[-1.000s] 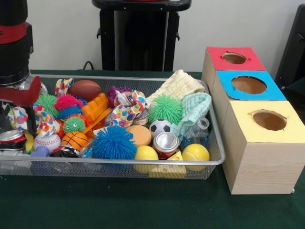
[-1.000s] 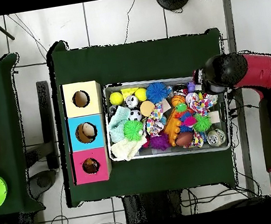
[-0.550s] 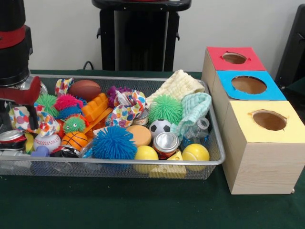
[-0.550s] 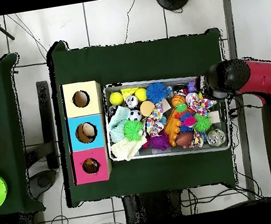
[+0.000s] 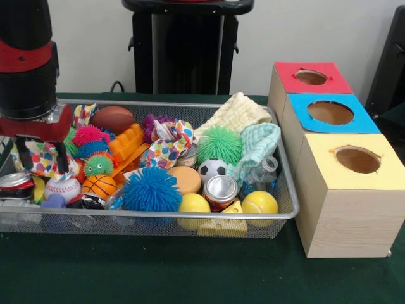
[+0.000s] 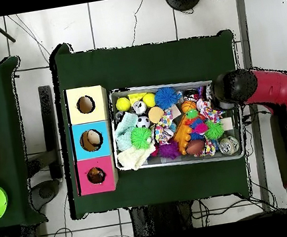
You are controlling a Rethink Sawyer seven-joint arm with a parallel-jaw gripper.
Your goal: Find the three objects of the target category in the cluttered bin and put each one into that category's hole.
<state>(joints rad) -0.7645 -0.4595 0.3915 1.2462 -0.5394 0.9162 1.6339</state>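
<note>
My gripper (image 5: 42, 157) hangs over the left end of the wire bin (image 5: 190, 104). It is open, and its fingers (image 5: 63, 157) stand either side of a polka-dot cloth (image 5: 42, 159). Whether they touch it I cannot tell. Around it lie a baseball (image 5: 62, 188), a small basketball (image 5: 99, 185), pink and green spiky toys (image 5: 90, 135) and a can (image 5: 14, 182). Three boxes with round holes stand to the right: red (image 5: 311, 77), blue (image 5: 331, 113), yellow (image 5: 357, 159). In the overhead view the arm's wrist (image 6: 230, 88) covers the gripper at the bin's (image 6: 180, 163) right end.
The bin also holds a blue spiky ball (image 5: 150, 189), a green spiky ball (image 5: 219, 144), a soccer ball (image 5: 212, 168), yellow balls (image 5: 259, 202), a second can (image 5: 220, 189), a football (image 5: 112, 118), folded cloths (image 5: 237, 113) and an orange block (image 5: 126, 142).
The gripper has moved right, further over the bin, and now straddles the polka-dot cloth. The objects in the bin lie much as before.
</note>
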